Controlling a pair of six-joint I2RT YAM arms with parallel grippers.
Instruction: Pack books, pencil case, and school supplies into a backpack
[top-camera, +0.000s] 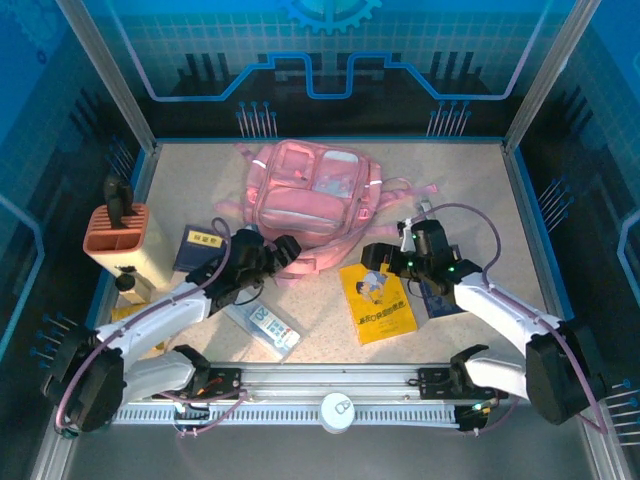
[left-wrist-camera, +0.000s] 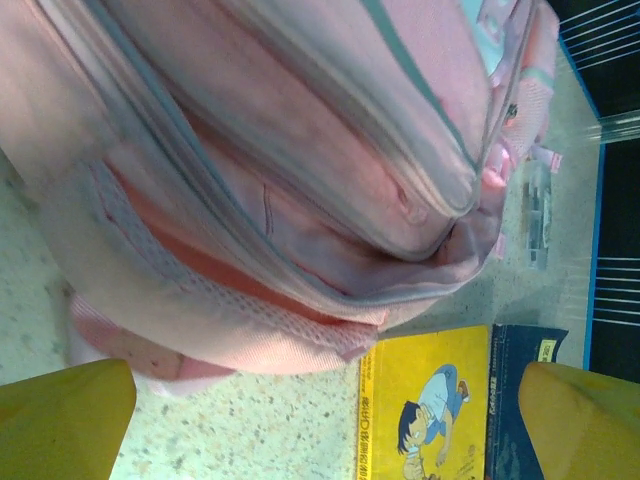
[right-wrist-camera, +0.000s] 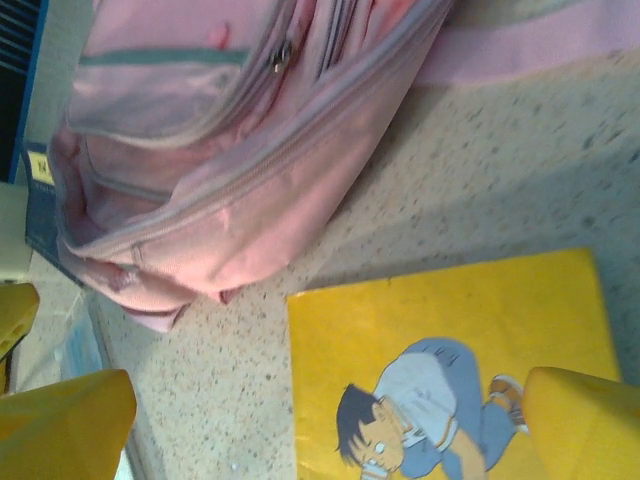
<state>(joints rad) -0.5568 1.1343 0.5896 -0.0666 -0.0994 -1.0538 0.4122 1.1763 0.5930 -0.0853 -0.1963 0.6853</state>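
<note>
Top external: backpack (top-camera: 312, 195) near yellow book (top-camera: 378, 305)

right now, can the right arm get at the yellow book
Probably yes. The right gripper hangs open over the far edge of the yellow book, whose cover lies bare on the table, and the backpack sits beside it with a strip of table between.

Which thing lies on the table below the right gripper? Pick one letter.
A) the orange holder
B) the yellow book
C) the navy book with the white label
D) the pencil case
B: in the right wrist view the yellow book, cartoon figure on its cover, lies between the fingers of the open right gripper.
</note>
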